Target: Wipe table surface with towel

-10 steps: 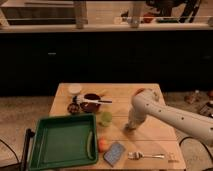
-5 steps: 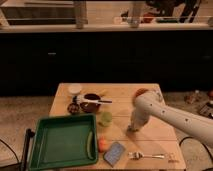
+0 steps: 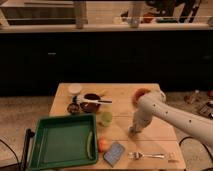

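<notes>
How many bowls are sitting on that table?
4, on the table, far left: a white bowl, a dark bowl with a utensil across it, and a small dark bowl; partly behind the arm, an orange-red bowl. The gripper is down mid-table; its arm might hide more.

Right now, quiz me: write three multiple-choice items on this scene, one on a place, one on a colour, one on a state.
1. Where is the gripper relative to the table?
A. raised high above it
B. low on it, right of the green cup
C. beyond its left edge

2. What colour is the tray?
A. red
B. white
C. green

3. How does the green cup stand?
A. upright
B. on its side
C. upside down

Answers:
1 B: the arm reaches down to the tabletop beside the cup.
2 C: its walls and floor are green.
3 A: its open mouth faces up.
</notes>
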`<action>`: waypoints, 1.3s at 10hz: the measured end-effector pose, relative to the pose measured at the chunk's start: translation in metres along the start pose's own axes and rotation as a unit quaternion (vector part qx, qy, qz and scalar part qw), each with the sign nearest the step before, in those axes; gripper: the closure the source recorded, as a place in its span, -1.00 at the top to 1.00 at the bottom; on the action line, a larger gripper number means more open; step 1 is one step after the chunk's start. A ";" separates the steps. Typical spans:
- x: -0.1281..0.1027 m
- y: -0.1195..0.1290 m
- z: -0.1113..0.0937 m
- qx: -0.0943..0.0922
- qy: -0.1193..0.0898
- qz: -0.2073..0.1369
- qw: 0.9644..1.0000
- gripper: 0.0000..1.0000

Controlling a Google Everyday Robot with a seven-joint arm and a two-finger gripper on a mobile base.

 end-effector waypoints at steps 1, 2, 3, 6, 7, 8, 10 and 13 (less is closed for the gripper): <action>0.004 -0.002 0.001 0.000 0.005 0.005 1.000 -1.00; 0.007 -0.005 0.001 0.001 0.009 0.009 1.000 -1.00; 0.009 -0.010 0.001 0.004 0.013 0.011 1.000 -1.00; 0.012 -0.026 0.001 0.014 0.017 0.017 1.000 -1.00; 0.004 -0.032 0.000 0.017 0.016 0.009 1.000 -1.00; -0.007 -0.038 0.001 0.018 0.014 -0.002 1.000 -1.00; -0.034 -0.049 0.005 0.016 0.007 -0.038 0.999 -1.00; -0.076 -0.041 0.019 -0.007 -0.011 -0.117 0.993 -1.00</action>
